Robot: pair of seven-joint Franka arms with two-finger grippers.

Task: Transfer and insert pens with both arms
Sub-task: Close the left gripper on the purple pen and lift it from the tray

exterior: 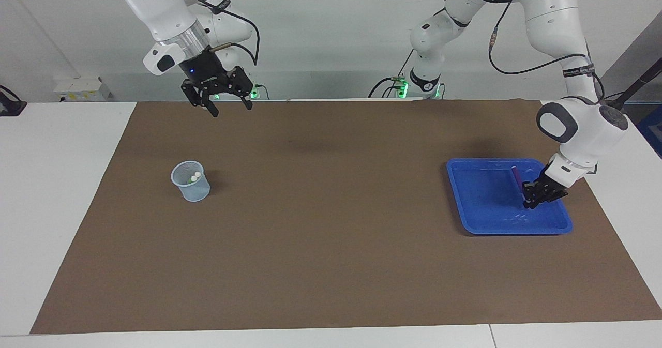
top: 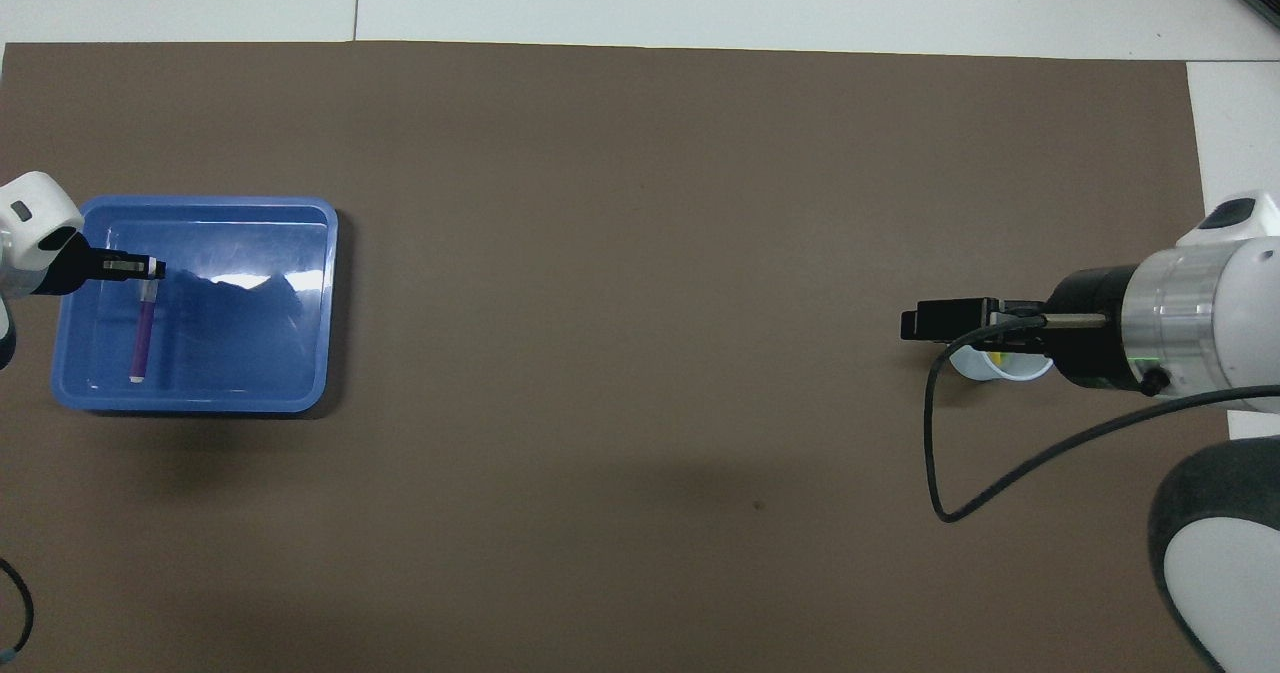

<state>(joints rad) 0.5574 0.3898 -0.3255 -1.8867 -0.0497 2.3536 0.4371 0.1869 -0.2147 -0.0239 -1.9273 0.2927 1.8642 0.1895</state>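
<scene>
Found the left gripper (exterior: 531, 200) low inside the blue tray (exterior: 509, 231), at the left arm's end of the surface, fingers clenched on the purple pen (exterior: 515, 177). Took the grip to sit at the pen's end farther from the robots. Read the pen's long axis as running from the fingers back toward the robots, roughly parallel to the tray's short walls, pale tip at the nearer end. Could not tell whether that nearer end rested on the tray floor or hung just clear of it.

Saw the right gripper (exterior: 231, 110) up in the air over the brown mat (exterior: 331, 244), fingers spread wide and holding nothing. Noted the clear cup (exterior: 192, 190) standing on the mat toward the right arm's end, with two pale pen caps (exterior: 194, 176) showing at its mouth.

Judged the cup well apart from the tray, close to the right arm and out of easy reach for the left. Judged, therefore, a lift and a carry toward the middle of the surface as the likely next move, with the pen's free length presented for the right gripper's fingers to take.
</scene>
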